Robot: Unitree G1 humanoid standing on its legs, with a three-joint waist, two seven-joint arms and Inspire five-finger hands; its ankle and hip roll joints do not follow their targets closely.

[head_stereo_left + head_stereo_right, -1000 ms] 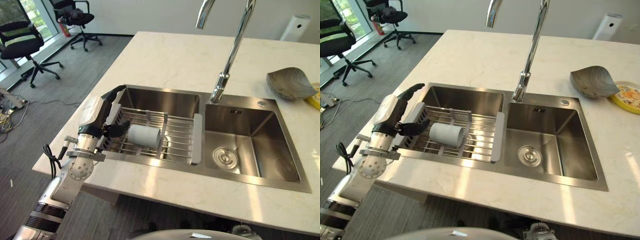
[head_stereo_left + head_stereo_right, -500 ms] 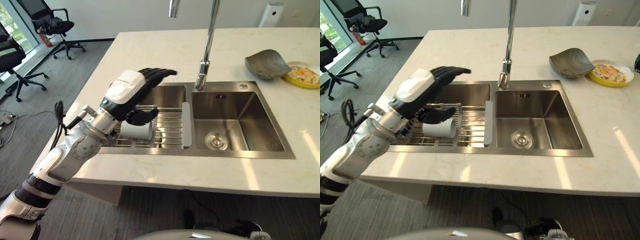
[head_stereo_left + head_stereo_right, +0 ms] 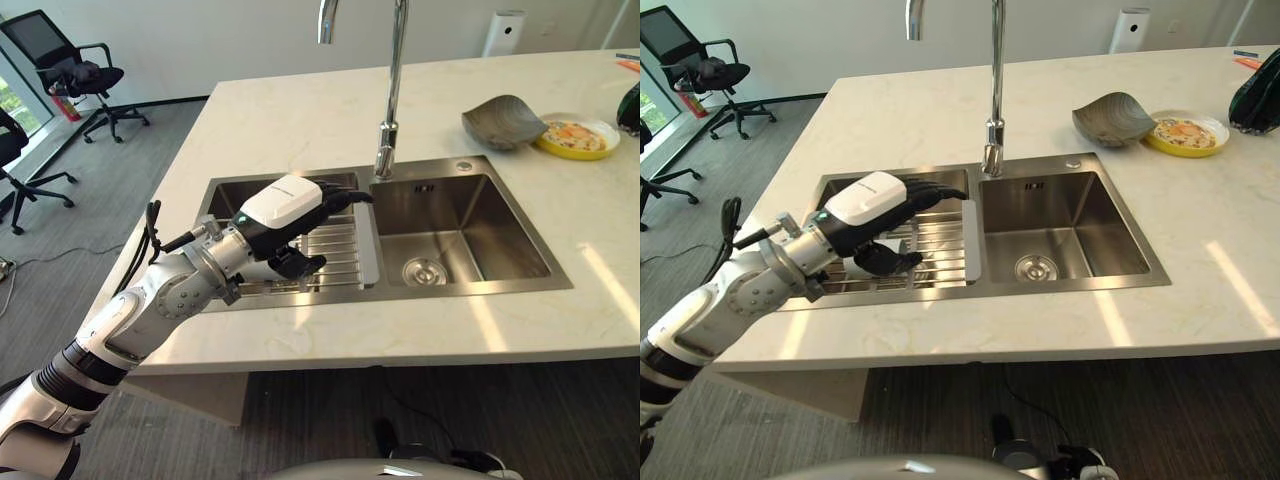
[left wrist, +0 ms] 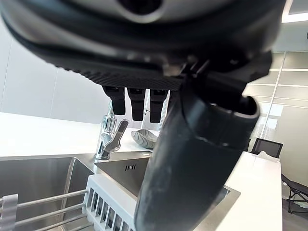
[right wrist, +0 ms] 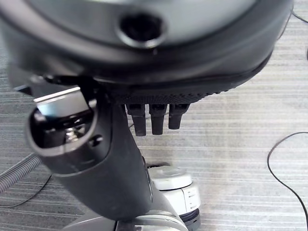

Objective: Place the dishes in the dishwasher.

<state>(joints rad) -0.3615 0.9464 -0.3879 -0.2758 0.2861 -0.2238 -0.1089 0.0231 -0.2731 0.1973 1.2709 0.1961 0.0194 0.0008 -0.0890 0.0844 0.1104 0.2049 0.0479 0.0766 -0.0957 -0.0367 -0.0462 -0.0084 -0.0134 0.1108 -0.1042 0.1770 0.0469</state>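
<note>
I see a pale marble surface [image 3: 300,110] holding a steel double sink [image 3: 480,235] with a tall tap [image 3: 390,90] behind the divider. The room has grey carpet [image 3: 60,230] and black office chairs [image 3: 70,75] at the far left. A wire rack [image 3: 335,250] lies across the sink's left basin. My left hand [image 3: 285,205] hovers over that rack, fingers [image 3: 345,197] stretched straight toward the tap and thumb tucked beneath, holding nothing I can make out. The hand covers the part of the rack below it, so I cannot tell what lies there. Far right on the surface, a grey shell-shaped bowl [image 3: 503,118] sits just beside a yellow plate [image 3: 578,134] of food. My right hand [image 5: 120,159] hangs above the carpet, fingers relaxed and empty.
</note>
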